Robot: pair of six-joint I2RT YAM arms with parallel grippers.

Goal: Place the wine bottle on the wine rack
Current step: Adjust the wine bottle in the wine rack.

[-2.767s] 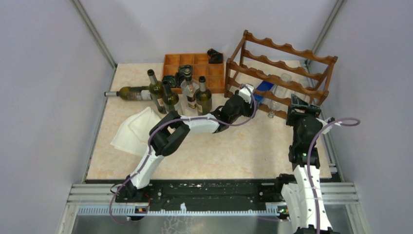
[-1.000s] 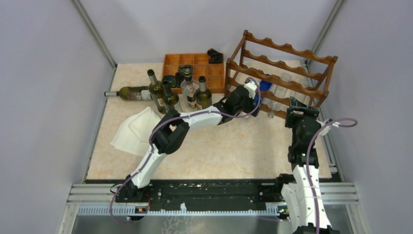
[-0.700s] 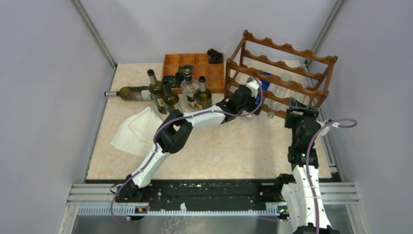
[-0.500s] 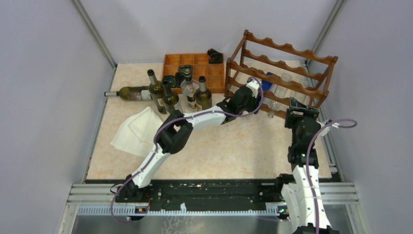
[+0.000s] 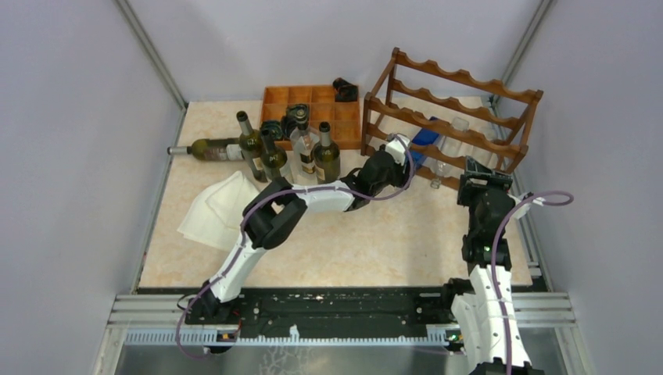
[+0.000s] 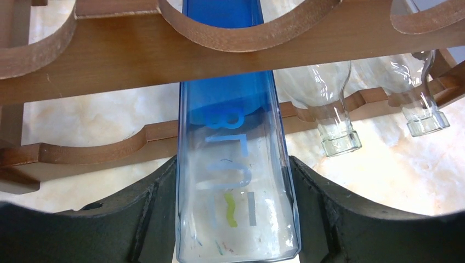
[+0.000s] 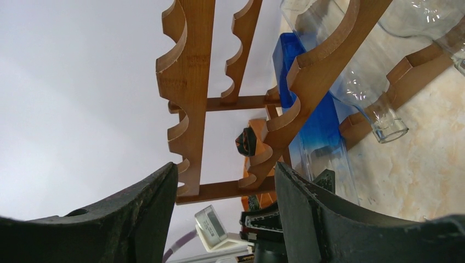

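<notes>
Standing at the near edge of the counter (image 5: 375, 242), here's what I'm seeing. Closest to me, on the right, the right gripper (image 5: 477, 168) is hovering just in front of the rack. Its jaws are partly open with nothing between them, so it's basically spectating.

The left arm is reaching diagonally across the middle of the counter, and the left gripper (image 5: 396, 150) is sitting right at the rack's front left end. Its jaws are pressing on both sides of the blue wine bottle (image 6: 233, 137) near the base, with no gap that I can make out, so I'm calling that a grip.

The bottle is lying lengthwise. It's crossing over the low front rail and passing under the scalloped rail above it, heading into the bottom tier of the wine rack (image 5: 463, 76) in the far right corner. Two clear glass bottles (image 6: 332, 109) are lying in the same tier just to its right.

Progress-wise, I'd say it's nearly there. The bottle is threaded in, but its base is sticking out toward the jaws. I can't tell whether the neck end is resting on a rear rail. What's left is seating it, letting go and backing out.

Further left along the far edge, dark bottles (image 5: 270, 152) and an orange tray (image 5: 313, 98) are waiting.
</notes>
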